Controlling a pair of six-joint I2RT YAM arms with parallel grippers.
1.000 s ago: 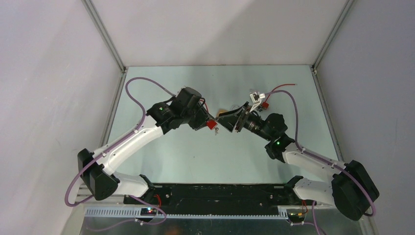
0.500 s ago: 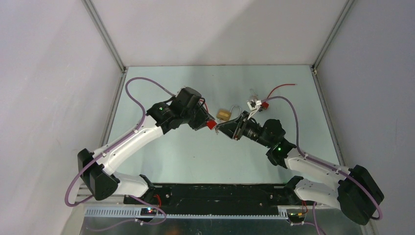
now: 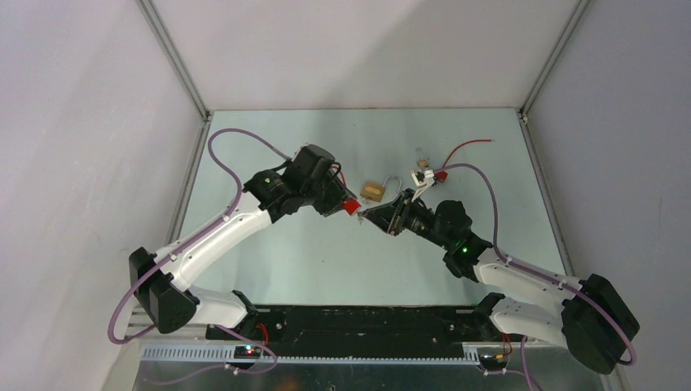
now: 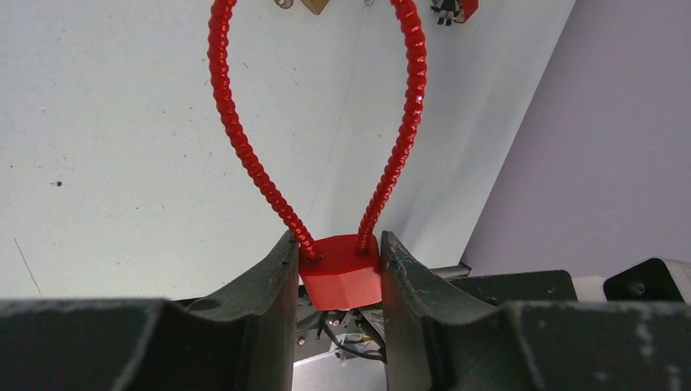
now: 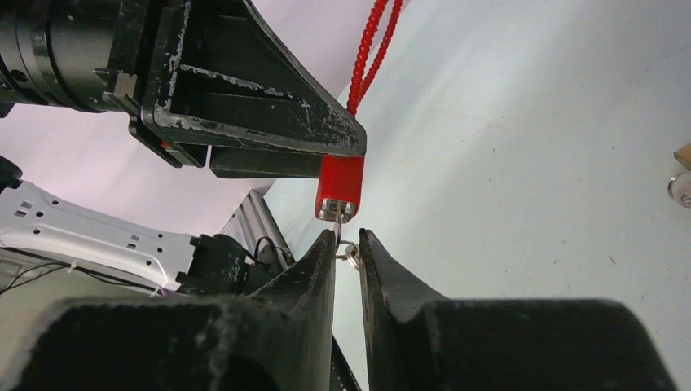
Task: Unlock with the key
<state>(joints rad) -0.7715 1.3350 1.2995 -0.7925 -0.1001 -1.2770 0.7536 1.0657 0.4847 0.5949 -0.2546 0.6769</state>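
The left hand (image 4: 336,244) is clenched on a red padlock, one finger on each flank, and the padlock's red cable shackle loops out beyond its fingertips. The right hand (image 5: 347,236) meets it tip to tip, fingers nearly closed on the key (image 5: 336,230), which runs straight ahead of the tips into the silver end of the padlock. A small key ring (image 5: 350,254) sits between the two fingers. Just beyond where the hands meet, a brass padlock (image 3: 374,191) lies on the counter (image 3: 326,261), and a second red padlock (image 3: 441,173) lies behind the right hand, beside its wrist
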